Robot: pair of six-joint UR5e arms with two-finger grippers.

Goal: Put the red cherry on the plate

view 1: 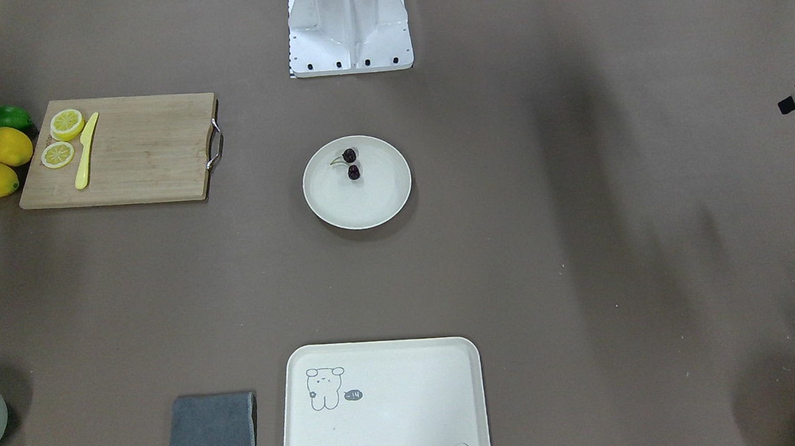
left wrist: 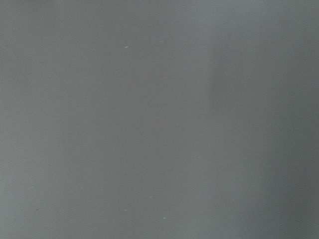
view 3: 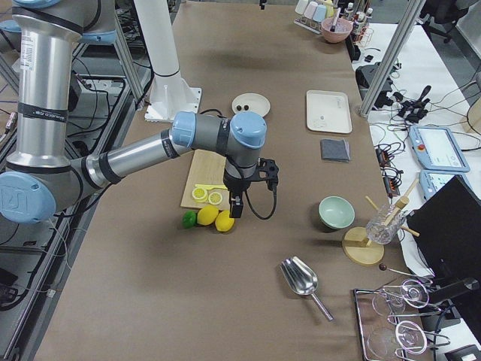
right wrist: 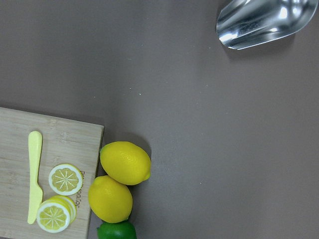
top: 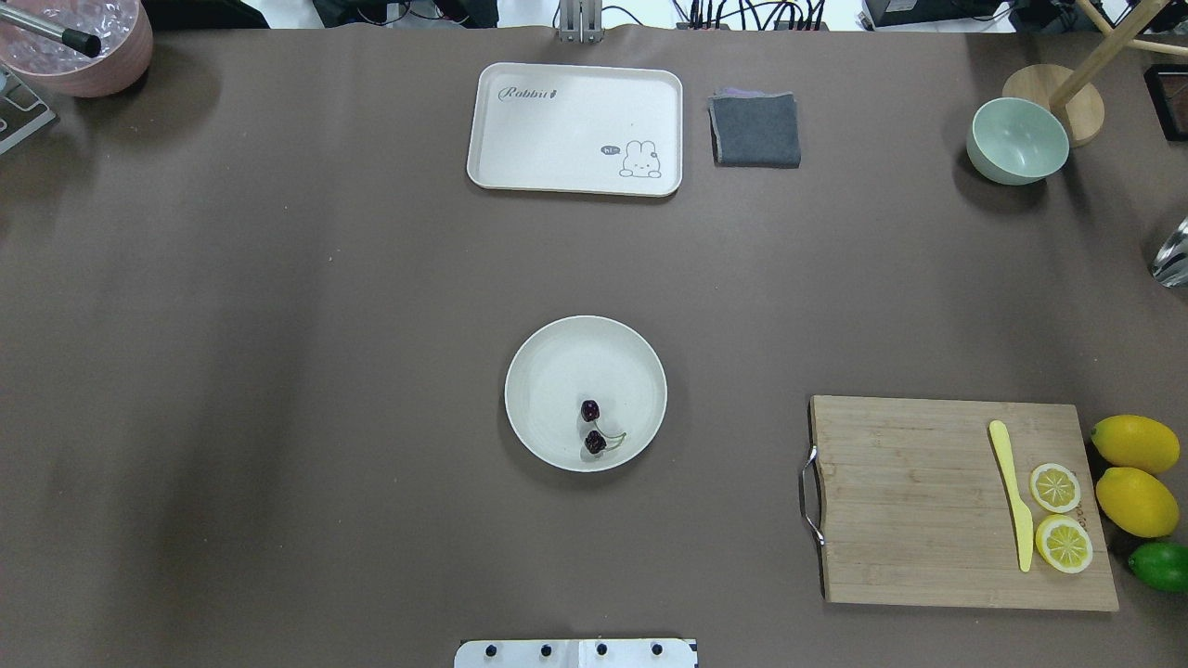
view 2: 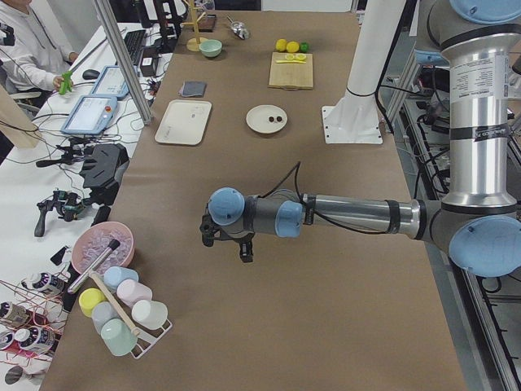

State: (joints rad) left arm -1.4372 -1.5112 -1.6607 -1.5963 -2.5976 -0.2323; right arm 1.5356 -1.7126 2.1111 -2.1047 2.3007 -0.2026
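The red cherry (top: pixel 592 425), a pair of dark glossy fruits on thin green stems, lies inside the round cream plate (top: pixel 557 371) at the table's middle, towards the rim nearest the robot's base. The front-facing view has the cherry (view 1: pixel 351 164) on the plate (view 1: pixel 382 206) too. My left gripper (view 2: pixel 234 244) hangs over bare table far off at the left end, showing in the left side view and at the edges of the front and right side views, and it is open. My right gripper (view 3: pixel 237 204) hovers above the lemons, showing only in the right side view; it is open too.
A wooden cutting board (top: pixel 919 501) carries a yellow knife (top: pixel 1012 492) and lemon slices (top: pixel 1058 515). Beside it lie two lemons (top: pixel 1134 473) and a lime (top: pixel 1160 566). A rabbit tray (top: pixel 575 128), grey cloth (top: pixel 755 130), green bowl (top: pixel 1016 141) and metal scoop (right wrist: pixel 264 20) stand farther out.
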